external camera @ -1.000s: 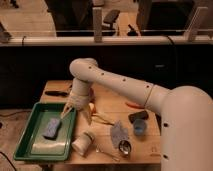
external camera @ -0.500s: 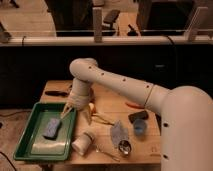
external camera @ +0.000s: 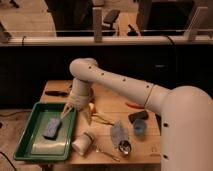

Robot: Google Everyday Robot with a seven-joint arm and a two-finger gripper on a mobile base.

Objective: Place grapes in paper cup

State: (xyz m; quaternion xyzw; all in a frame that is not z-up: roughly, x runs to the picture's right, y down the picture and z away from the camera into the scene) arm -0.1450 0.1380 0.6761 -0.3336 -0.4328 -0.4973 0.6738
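The paper cup (external camera: 82,144), off-white, lies on its side near the table's front edge, just right of the green tray. A dark lump that looks like the grapes (external camera: 138,116) lies on the right part of the table, behind a small blue cup (external camera: 140,128). My gripper (external camera: 76,115) hangs at the end of the white arm, above the tray's right edge and a little behind the paper cup. Its fingers (external camera: 66,112) are spread apart with nothing between them. The grapes are well to the right of the gripper.
A green tray (external camera: 30,145) at the front left holds a blue sponge (external camera: 51,127). A yellow banana-like piece (external camera: 92,106) lies right by the gripper. A shiny metal scoop (external camera: 124,146) and a grey-blue cloth (external camera: 117,132) lie at the front middle. A black tool (external camera: 57,93) lies at the back left.
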